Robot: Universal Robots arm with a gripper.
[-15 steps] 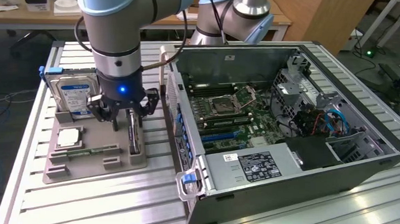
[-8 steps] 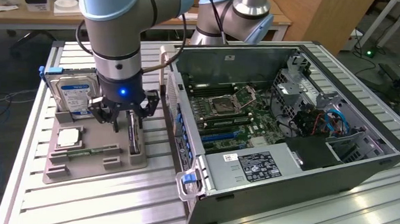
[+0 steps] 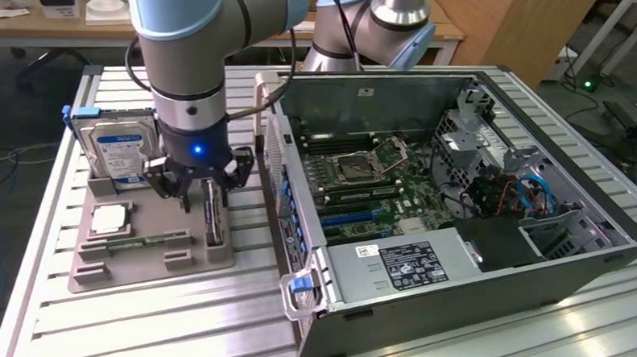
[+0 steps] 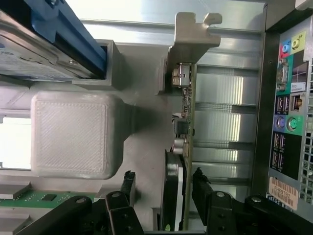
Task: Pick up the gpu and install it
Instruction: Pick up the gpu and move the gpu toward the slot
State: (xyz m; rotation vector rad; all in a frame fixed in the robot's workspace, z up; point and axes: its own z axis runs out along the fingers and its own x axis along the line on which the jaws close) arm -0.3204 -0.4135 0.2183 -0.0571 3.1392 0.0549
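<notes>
Left of centre in the exterior view, the gripper [image 3: 204,196] has its jaws spread astride the upright gpu [image 3: 211,221] in the grey tray [image 3: 143,261].

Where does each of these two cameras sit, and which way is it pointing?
Exterior view: off the arm, raised, looking down at the open computer case and parts tray; the arm and gripper show.
Wrist view: on the wrist, looking down past its open fingers at the gpu standing on edge.
Shared: gripper, gpu, hard drive, computer case.
</notes>
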